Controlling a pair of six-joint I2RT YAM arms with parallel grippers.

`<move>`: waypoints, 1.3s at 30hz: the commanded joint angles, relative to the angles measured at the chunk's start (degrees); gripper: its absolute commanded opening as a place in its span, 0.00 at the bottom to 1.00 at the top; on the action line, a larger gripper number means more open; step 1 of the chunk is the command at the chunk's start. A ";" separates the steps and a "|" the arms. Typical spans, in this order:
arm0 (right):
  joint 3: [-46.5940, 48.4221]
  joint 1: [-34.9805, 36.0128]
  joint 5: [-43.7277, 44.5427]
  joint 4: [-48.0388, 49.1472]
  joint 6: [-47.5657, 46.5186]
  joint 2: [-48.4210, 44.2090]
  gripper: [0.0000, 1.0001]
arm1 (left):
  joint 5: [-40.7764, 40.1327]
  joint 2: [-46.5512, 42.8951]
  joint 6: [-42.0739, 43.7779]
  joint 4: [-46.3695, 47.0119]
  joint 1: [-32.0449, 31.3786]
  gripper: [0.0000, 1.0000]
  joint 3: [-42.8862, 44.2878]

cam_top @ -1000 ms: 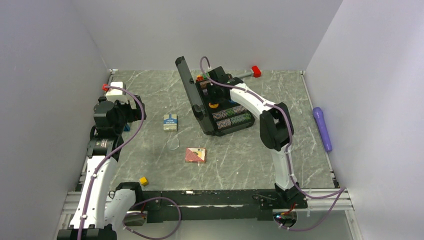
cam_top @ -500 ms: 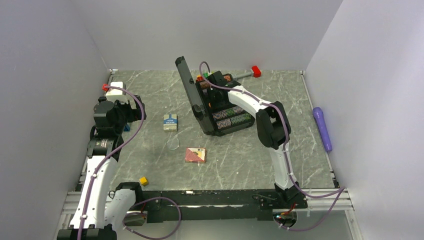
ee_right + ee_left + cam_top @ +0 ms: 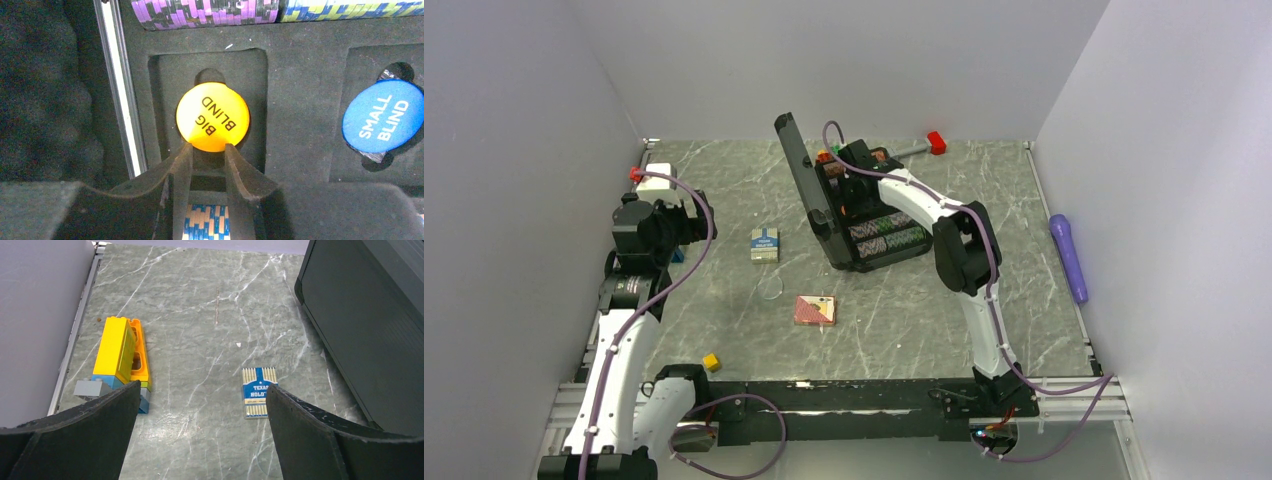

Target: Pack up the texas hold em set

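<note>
Right end effector (image 3: 207, 146) narrowed (slightly), orange marker (image 3: 212, 115) lettering upside-down, tilted

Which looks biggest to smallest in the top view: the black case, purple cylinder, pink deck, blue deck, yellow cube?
1. black case
2. purple cylinder
3. pink deck and blue deck: about alike, not ranked
4. yellow cube, smallest

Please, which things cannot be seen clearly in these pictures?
Right wrist: whether the right gripper grips the orange marker or only touches it; fingertips cover its edge.
Top: far case compartments, behind the right arm.
Left wrist: the case, cut by the frame edge.
Top: pale disc, too small.
</note>
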 commanded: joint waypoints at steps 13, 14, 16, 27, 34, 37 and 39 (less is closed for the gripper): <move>2.31 -1.80 -0.83 5.88 -2.73 -0.35 0.41 | -0.36 -0.09 0.71 2.22 0.09 0.99 0.09; 2.62 -1.88 -1.04 5.61 -2.94 -1.07 0.42 | -0.36 -0.09 0.71 2.18 0.11 0.99 0.09; 2.73 -2.01 -1.92 5.36 -3.33 -2.93 0.43 | -0.36 -0.17 0.71 2.16 0.09 0.99 0.09; -7.22 -7.05 -8.17 8.32 -3.47 -19.96 0.62 | -0.36 -0.17 0.71 2.22 0.08 0.99 -0.04; -26.02 -12.67 -8.98 15.69 -3.18 -37.56 0.76 | -0.36 0.08 0.54 2.22 0.09 0.99 0.09; -36.72 -12.70 -9.48 21.60 -4.56 -46.77 0.78 | -0.28 0.08 0.33 2.26 0.09 0.99 0.00; -43.95 -12.27 -13.04 27.49 -6.73 -54.47 0.77 | -0.02 0.32 0.14 2.23 0.09 0.99 0.00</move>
